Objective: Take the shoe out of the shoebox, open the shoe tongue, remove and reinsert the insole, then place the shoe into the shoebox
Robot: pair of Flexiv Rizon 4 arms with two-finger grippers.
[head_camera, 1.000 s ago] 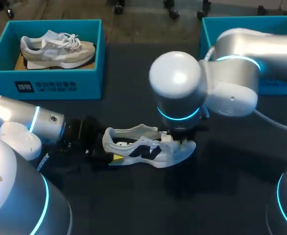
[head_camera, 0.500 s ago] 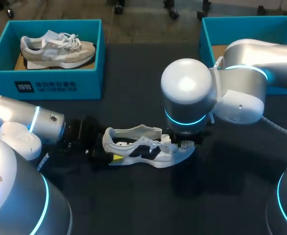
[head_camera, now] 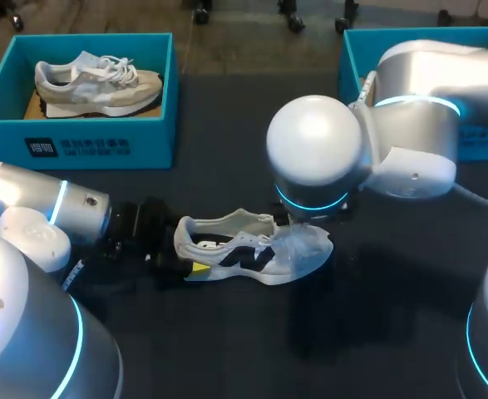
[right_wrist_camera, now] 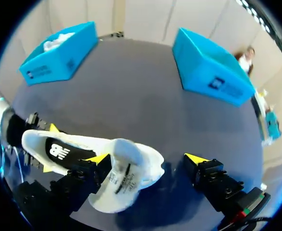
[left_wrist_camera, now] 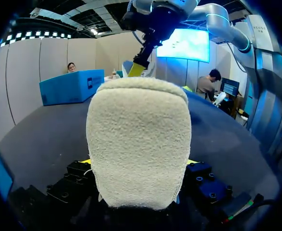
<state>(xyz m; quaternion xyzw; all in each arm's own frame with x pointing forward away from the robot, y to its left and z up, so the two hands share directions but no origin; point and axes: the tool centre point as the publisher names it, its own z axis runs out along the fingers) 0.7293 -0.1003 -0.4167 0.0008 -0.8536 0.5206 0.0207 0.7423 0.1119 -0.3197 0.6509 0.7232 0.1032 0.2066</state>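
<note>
**Bracing shoe for tongue opening**

Shoe (head_camera: 252,249) lies on the surface (head_camera: 227,349), long axis crosswise: heel left, toe right. Left fingers (left_wrist_camera: 79,169) clamp the heel. Right fingers (right_wrist_camera: 98,160) are spread wide, gripping nothing, with the tongue between them.

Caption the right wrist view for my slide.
Open right gripper at the front of the shoe; left gripper clamps its heel.

Even light from overhead. The matte dark tabletop (head_camera: 393,332) carries a soft shadow under the shoe (head_camera: 256,253) and the right arm (head_camera: 314,145), spreading toward its near edge. Broad highlights mark the white shells of that arm and the left arm (head_camera: 27,208); their cyan rings glow.
</note>
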